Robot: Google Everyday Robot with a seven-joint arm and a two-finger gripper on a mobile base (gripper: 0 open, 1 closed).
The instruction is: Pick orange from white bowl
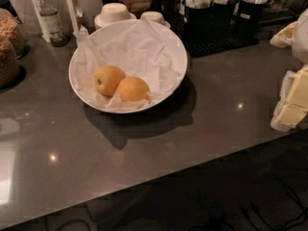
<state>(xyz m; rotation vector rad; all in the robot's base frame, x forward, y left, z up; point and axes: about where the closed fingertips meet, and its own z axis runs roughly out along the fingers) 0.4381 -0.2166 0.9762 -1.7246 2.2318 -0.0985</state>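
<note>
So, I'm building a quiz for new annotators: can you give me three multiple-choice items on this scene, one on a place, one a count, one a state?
1. Where is the gripper? A at the left edge; B at the view's right edge; C top centre.
2. How many oranges lie in the white bowl? A one; B two; C four.
3. The plain-skinned orange is: A lifted clear; B on the counter; C resting on the bowl's paper.
Key: B, it shows by the right border, apart from the bowl; B, the plain-skinned orange and a stem-dimpled orange lie side by side; C, it sits on crumpled paper.
</note>
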